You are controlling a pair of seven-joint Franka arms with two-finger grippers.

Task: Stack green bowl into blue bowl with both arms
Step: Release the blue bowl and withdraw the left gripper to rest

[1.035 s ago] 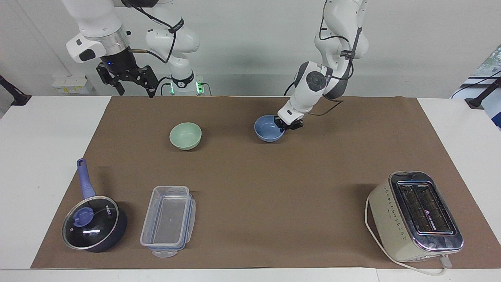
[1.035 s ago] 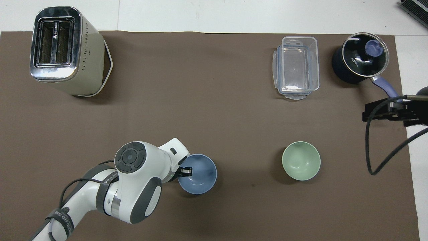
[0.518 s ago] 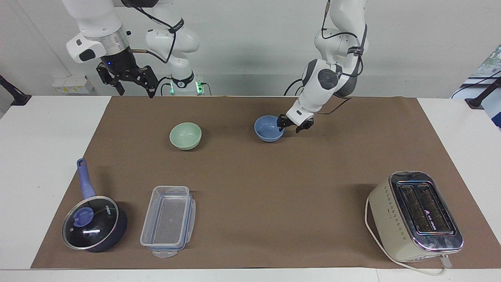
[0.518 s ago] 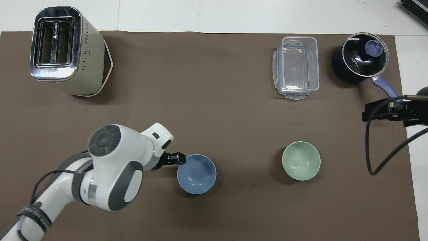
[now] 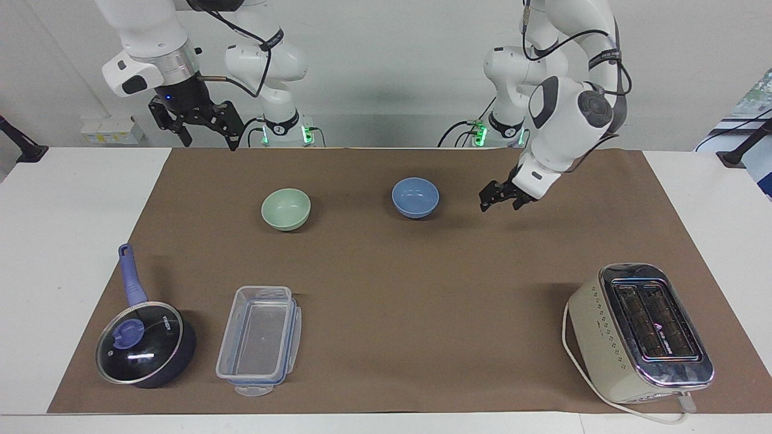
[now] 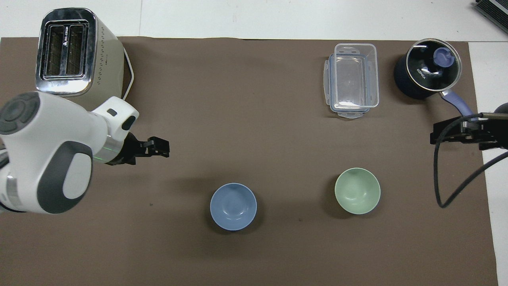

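The green bowl sits upright on the brown mat, toward the right arm's end of the table. The blue bowl stands beside it, well apart, nearer the middle, with nothing inside it. The left gripper hangs well above bare mat, apart from the blue bowl on the side of the left arm's end, its fingers spread and holding nothing. The right gripper waits raised above the mat's edge by its own base, well apart from the green bowl, fingers wide and empty. A toaster, clear container and lidded saucepan line the mat's edge farthest from the robots.
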